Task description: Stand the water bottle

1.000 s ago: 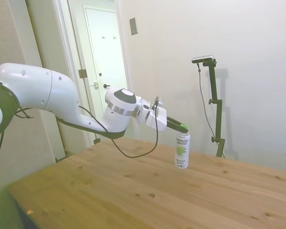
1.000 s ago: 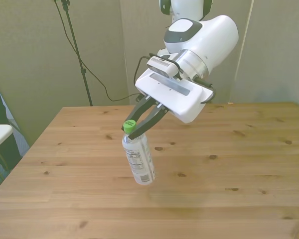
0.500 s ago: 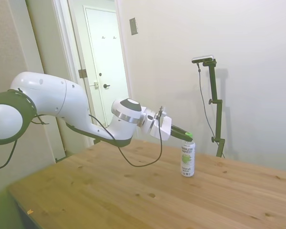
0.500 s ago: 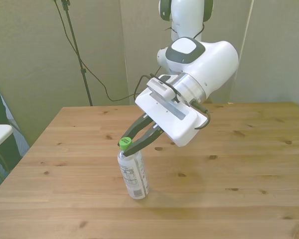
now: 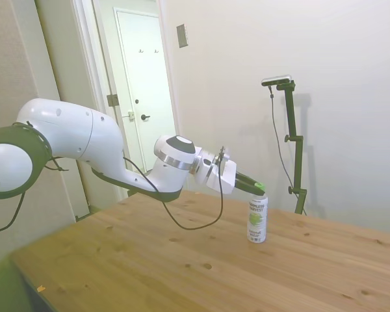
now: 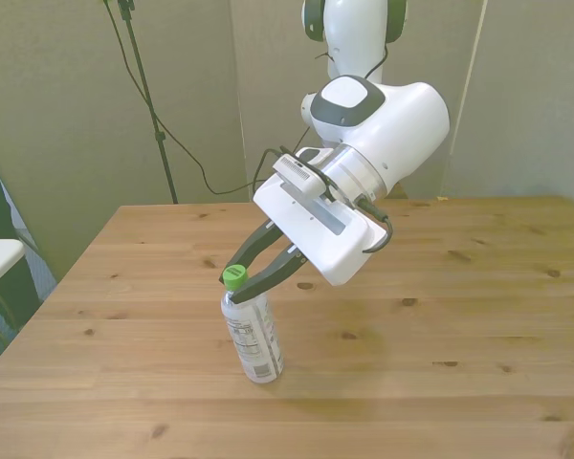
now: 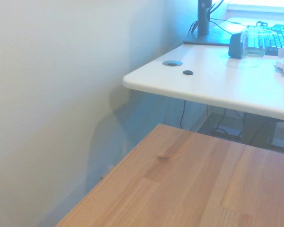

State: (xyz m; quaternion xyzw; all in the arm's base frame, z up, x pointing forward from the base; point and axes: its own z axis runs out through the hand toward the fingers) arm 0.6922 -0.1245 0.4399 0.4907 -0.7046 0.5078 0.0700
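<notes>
Gripper (image 6: 237,278) pinched on the water bottle's (image 6: 253,334) green cap (image 6: 232,276).
Bottle judged light, slippery, tippy; best held at 12 o'clock, by the cap.

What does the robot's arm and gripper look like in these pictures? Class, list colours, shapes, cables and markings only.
The arm is glossy white with rounded, bulbous links and dark grey joint bands. A silver ring and a grey round cap sit at the wrist. The gripper has a flat white rectangular body and two slim black fingers. A thin black cable loops beneath it. No markings are legible.
</notes>
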